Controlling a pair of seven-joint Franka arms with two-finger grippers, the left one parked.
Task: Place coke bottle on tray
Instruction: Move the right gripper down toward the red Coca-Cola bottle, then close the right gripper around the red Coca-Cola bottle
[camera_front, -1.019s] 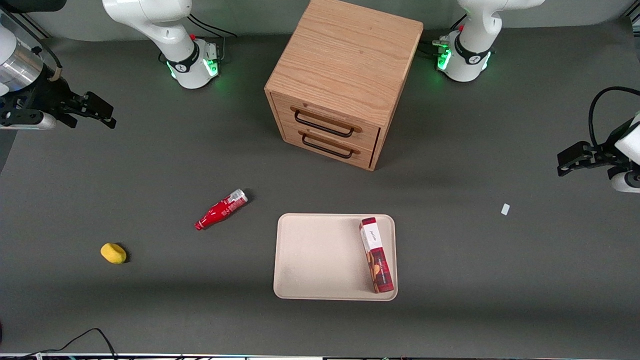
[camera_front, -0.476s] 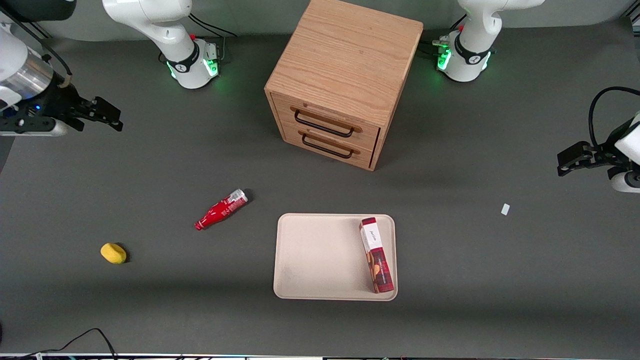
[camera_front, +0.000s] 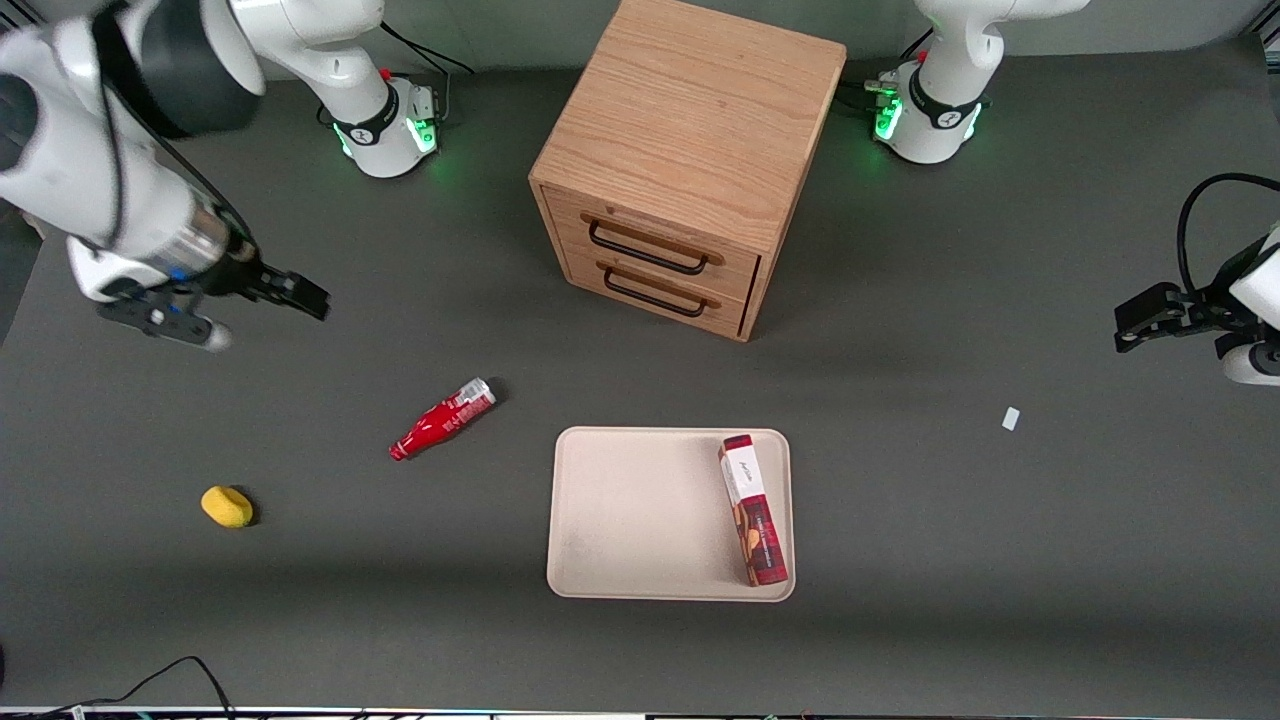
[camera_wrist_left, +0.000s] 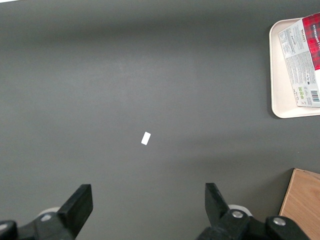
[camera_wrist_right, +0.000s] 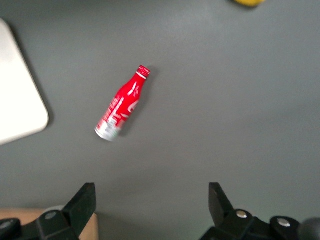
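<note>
The coke bottle (camera_front: 442, 419) lies on its side on the dark table, beside the tray on the working arm's side, with its silvery base toward the cabinet. It also shows in the right wrist view (camera_wrist_right: 121, 106). The beige tray (camera_front: 640, 510) lies flat, nearer the front camera than the cabinet; a corner of it shows in the right wrist view (camera_wrist_right: 17, 100). My right gripper (camera_front: 305, 297) hangs above the table, farther from the front camera than the bottle and toward the working arm's end. It is open and empty (camera_wrist_right: 151, 200).
A red-and-white biscuit box (camera_front: 752, 508) lies on the tray at the edge toward the parked arm. A wooden drawer cabinet (camera_front: 690, 150) stands farther from the front camera than the tray. A yellow object (camera_front: 227, 506) lies toward the working arm's end. A white scrap (camera_front: 1011, 418) lies toward the parked arm's end.
My right arm has swung in from the table's end toward the bottle and nearer the front camera. The bottle, tray and box have not moved.
</note>
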